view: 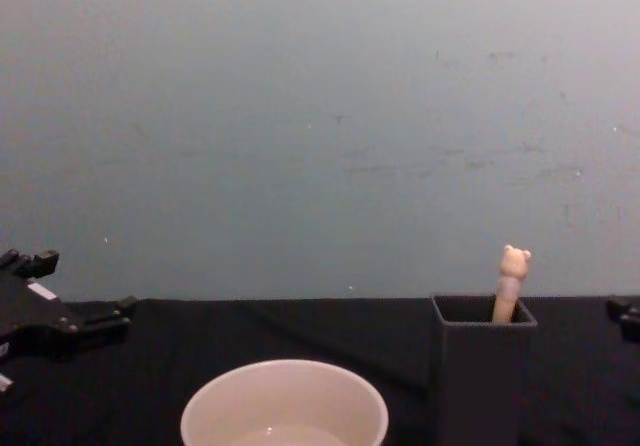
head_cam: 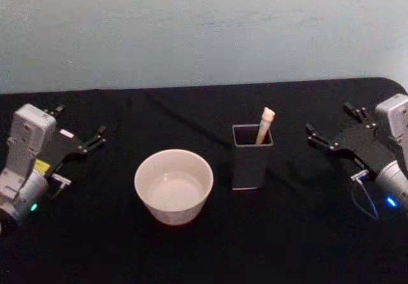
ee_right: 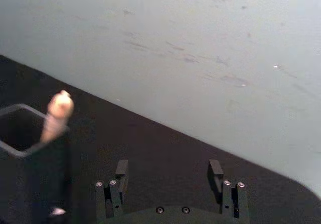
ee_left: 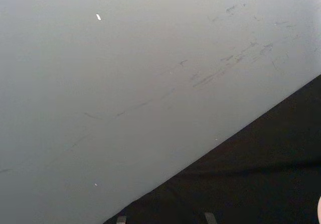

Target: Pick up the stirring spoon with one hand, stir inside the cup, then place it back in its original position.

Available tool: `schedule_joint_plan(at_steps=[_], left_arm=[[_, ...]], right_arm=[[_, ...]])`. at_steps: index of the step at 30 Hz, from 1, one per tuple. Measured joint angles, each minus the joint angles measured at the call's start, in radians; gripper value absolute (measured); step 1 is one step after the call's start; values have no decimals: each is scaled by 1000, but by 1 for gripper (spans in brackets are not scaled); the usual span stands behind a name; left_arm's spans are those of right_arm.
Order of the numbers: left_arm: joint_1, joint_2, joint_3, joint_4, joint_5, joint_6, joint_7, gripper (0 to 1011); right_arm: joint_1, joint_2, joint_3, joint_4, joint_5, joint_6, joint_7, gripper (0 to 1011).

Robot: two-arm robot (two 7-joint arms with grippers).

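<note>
From the head camera, finds the stirring spoon (head_cam: 266,123) standing in the dark grey square holder (head_cam: 250,163), bear-topped handle poking above the rim at a back corner, bowl hidden inside. Puts the pale cup (head_cam: 173,185) just left of the holder on the black desk (head_cam: 204,252), near it but not touching. Places the left pincer (head_cam: 79,121) open and empty over the desk's left side, the right pincer (head_cam: 330,118) open and empty to the right of the holder, well apart from the spoon. From the chest, adds the side-on view: holder's rim higher than the cup's, bear head above both. From the right wrist, shows two spread fingers (ee_right: 122,171) with bare desk between, spoon handle off to one side. From the left wrist, offers the scuffed wall (ee_left: 150,83) and the desk's edge.
</note>
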Motion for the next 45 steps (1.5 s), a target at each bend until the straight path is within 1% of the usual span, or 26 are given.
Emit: schedule_joint_plan(at_steps=[1,2,3,4,5,6,7,8,9,10,14,15,19,20,22,26,29,32,39,45], left_arm=[[0,0,0,0,0,0,0,1001],[0,0,0,0,0,0,0,1001],[0,0,0,0,0,0,0,1001],[0,0,0,0,0,0,0,1001],[0,0,0,0,0,0,0,1001],[0,0,0,0,0,0,0,1001],[0,0,0,0,0,0,0,1001],[0,0,0,0,0,0,0,1001],[0,0,0,0,0,0,0,1001],[0,0,0,0,0,0,0,1001],[0,0,0,0,0,0,0,1001],[0,0,0,0,0,0,0,1001],[0,0,0,0,0,0,0,1001],[0,0,0,0,0,0,0,1001],[0,0,0,0,0,0,0,1002],[0,0,0,0,0,0,0,1002],[0,0,0,0,0,0,0,1001],[0,0,0,0,0,0,0,1001],[0,0,0,0,0,0,0,1001],[0,0,0,0,0,0,0,1001]], right_arm=[[-11,3,12,-20,30,10,27,1000],[-18,5,18,-30,48,16,42,1000],[-30,8,29,-49,84,29,73,1000],[-36,10,34,-58,102,37,89,1000],[-47,13,46,-76,144,54,126,1000],[-47,13,46,-76,144,54,126,1000],[-51,15,51,-84,163,63,145,1002],[-59,16,59,-98,200,81,180,1000],[-61,16,62,-103,214,87,194,1000],[-65,16,68,-111,244,103,226,1000],[-64,4,74,-119,297,136,285,1000],[-62,1,74,-119,302,141,293,1000],[-37,-24,65,-103,307,156,324,1000],[-23,-36,59,-89,307,161,332,1000],[-9,-49,54,-73,302,164,339,1000],[40,-92,36,-22,278,164,354,1000],[62,-112,29,6,263,158,357,1000],[95,-142,19,46,238,147,361,1000],[134,-183,12,102,204,138,368,1000],[142,-202,17,119,191,136,375,1000]])
